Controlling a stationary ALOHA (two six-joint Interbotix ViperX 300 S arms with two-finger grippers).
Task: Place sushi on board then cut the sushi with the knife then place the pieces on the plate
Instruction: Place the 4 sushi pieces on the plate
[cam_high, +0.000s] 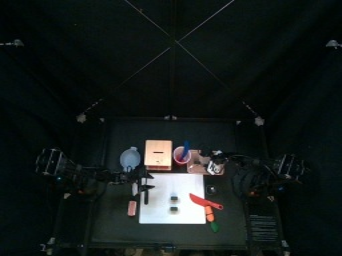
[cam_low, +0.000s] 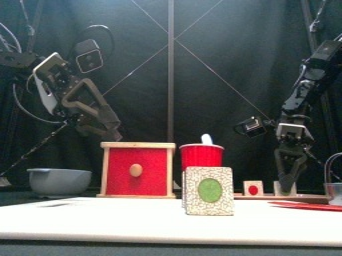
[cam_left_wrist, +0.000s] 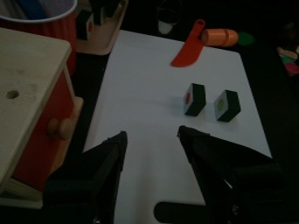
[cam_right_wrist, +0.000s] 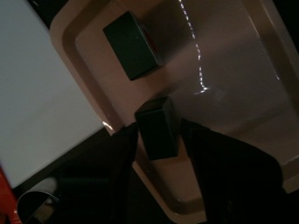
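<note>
Plating step: my right tool (cam_right_wrist: 163, 147) opens its jaws at a sushi piece (cam_right_wrist: 156, 127) on the tray (cam_right_wrist: 233, 70) (a second piece (cam_right_wrist: 131, 44) lies just beyond). My left tool (cam_left_wrist: 151, 136) gapes, empty.

My left gripper (cam_left_wrist: 152, 137) hangs with jaws apart over the white board (cam_left_wrist: 140, 80) — ahead I see a sushi piece (cam_left_wrist: 195, 97) and a second piece (cam_left_wrist: 226, 104) just beside it. The red knife (cam_left_wrist: 190, 48) lies at the board's right edge, with the wooden box (cam_left_wrist: 30, 87) behind the board.

A pale wooden box (cam_low: 138, 171) with a red drawer front stands at the back of the worktop (cam_high: 114, 230). A blue-grey bowl (cam_low: 59, 181) sits to its left and a red cup (cam_low: 203, 158) just to its right. An orange toy food (cam_left_wrist: 219, 37) lies apart from them.
</note>
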